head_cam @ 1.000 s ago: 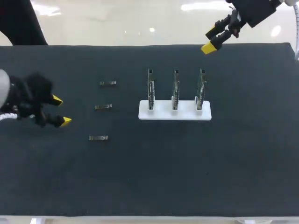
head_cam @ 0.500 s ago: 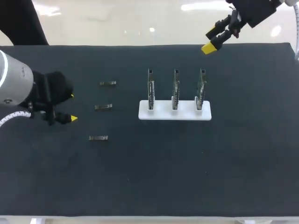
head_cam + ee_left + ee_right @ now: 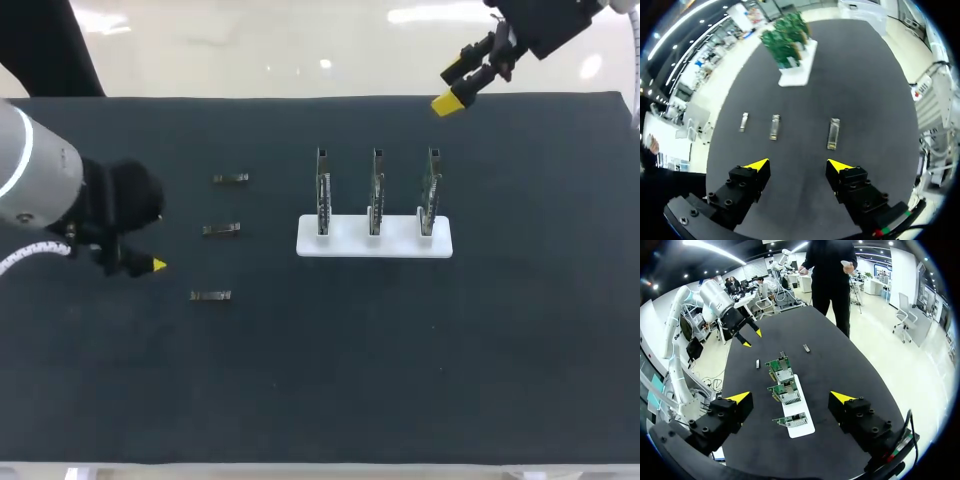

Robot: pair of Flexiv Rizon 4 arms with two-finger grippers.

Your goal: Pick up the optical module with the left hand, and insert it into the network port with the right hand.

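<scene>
Just ahead of left claw (image 3: 799, 164), optical module (image 3: 833, 133), untouched

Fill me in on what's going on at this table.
Nothing is held yet. The left gripper hangs open over the dark mat, just short of three optical modules lying in a row ahead of its fingers. The right gripper hangs open and empty over the table's far edge, behind the white holder with three upright green boards. The pick-up has not begun.

Matt cloth table (image 3: 400, 350), shiny metal optical modules (image 3: 221, 230)
</scene>
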